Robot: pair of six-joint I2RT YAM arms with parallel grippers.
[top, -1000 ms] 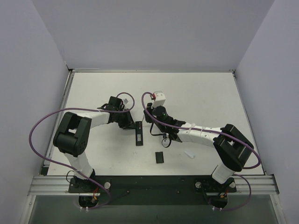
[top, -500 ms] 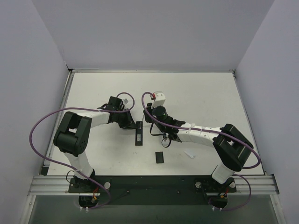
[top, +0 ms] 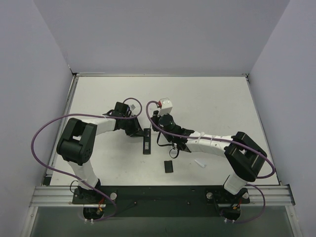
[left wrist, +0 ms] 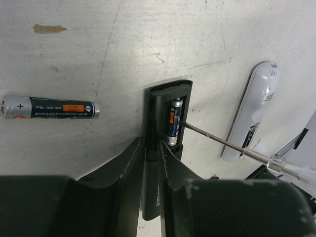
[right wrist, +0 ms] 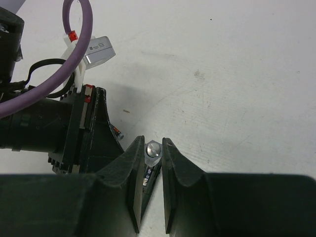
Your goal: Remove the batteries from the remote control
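Since a second ago the right arm's wrist has slid a little leftward, toward the black remote [left wrist: 163,91]; the left arm has not shifted. The right claw [right wrist: 150,147] is narrowed onto the clear handle of a thin-shafted pry tool [left wrist: 217,140], whose metal tip reaches into the open battery bay. The left claw [left wrist: 152,148] is pinched on the remote's long edges, pinning it to the table [left wrist: 148,29]. In the bay the seated battery [left wrist: 174,121] fills the right-hand slot with the tip against its side, and the slot beside it looks empty. The loose battery [left wrist: 52,107] lies on the table well apart, to the left in the left wrist view. A white remote [left wrist: 252,111] lies off to the right, and the flat cover [top: 169,166] sits nearer the arms' bases.

We judge the seated cell light, stiff and smooth — probably sprung in endwise and likely to roll once free. Levering under one end looks better than pushing at the middle — then a pinch across the barrel's middle.
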